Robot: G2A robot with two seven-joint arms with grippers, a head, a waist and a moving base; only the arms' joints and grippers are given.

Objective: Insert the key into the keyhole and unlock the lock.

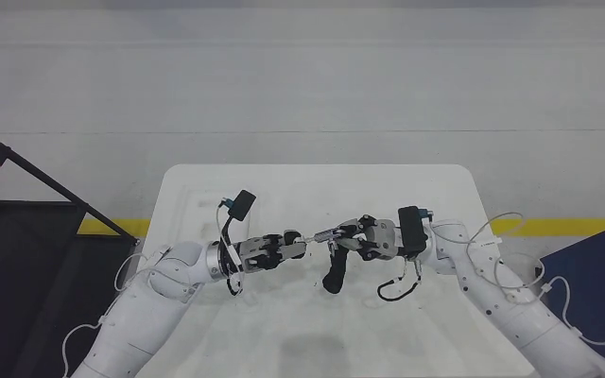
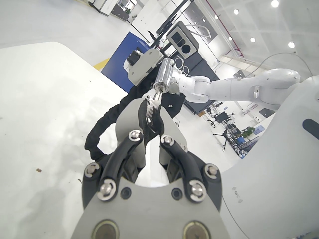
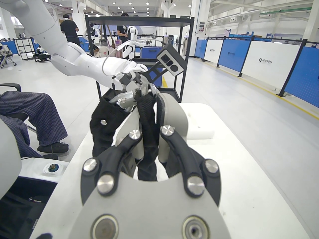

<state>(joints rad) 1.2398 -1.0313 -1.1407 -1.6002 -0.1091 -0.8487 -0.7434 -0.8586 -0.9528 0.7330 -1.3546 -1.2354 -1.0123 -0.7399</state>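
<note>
- My left gripper (image 2: 151,112) is closed tight on the key (image 2: 152,106), pinching its flat patterned head between the two fingertips.
- The key's tip meets the keyhole (image 2: 160,87) in the end face of the lock (image 2: 164,73), a shiny metal cylinder directly ahead of the gripper and in line with it.
- My right gripper (image 3: 147,100) is clamped on the black fabric sleeve (image 3: 104,120) that wraps the lock's cable, just beside the cylinder.
- From above, both grippers meet nose to nose over the middle of the white table (image 1: 284,189). The lock is held up off the surface between them, and the black sleeve hangs down in a loop towards the tabletop.
- I cannot tell how far the blade has gone into the keyhole, because the fingertips cover most of the key.
- In the right wrist view my own fingers and the sleeve hide the keyhole end, so I see just a sliver of the cylinder there.
- In the top view the key is too small to make out against the metal.
</note>
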